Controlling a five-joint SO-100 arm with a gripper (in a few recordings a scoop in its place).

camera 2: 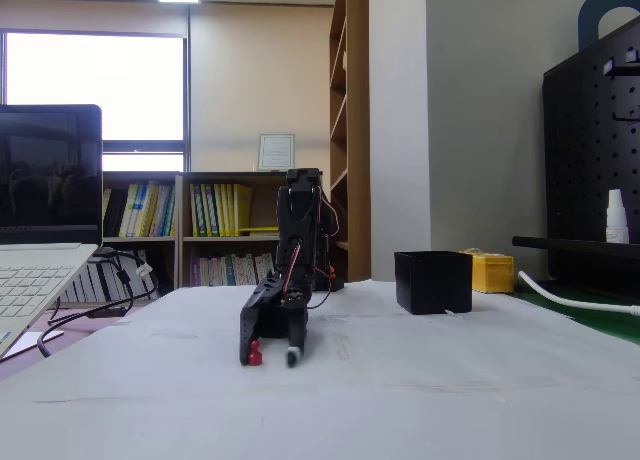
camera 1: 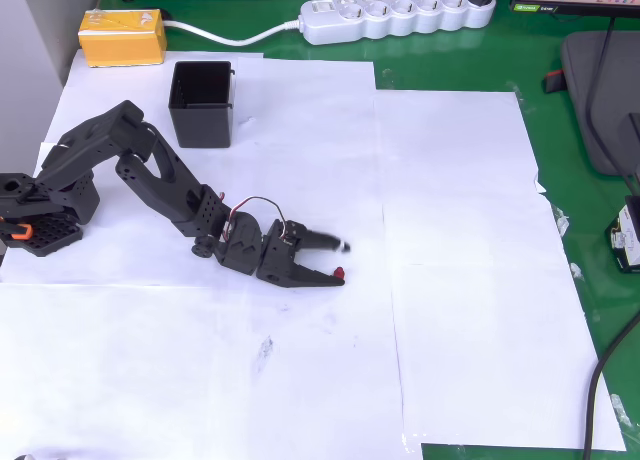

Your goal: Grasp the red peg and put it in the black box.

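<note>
Red peg [camera 1: 340,272] by spread jaws, black box [camera 1: 201,103] well apart.

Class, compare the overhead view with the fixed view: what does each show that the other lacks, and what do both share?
Overhead only: the white power strip, the green mat, and the black box's open top. Fixed only: the laptop, the bookshelf, the pegboard. Both: the hand low on the white paper, open, the red peg at one fingertip; the yellow box.
</note>
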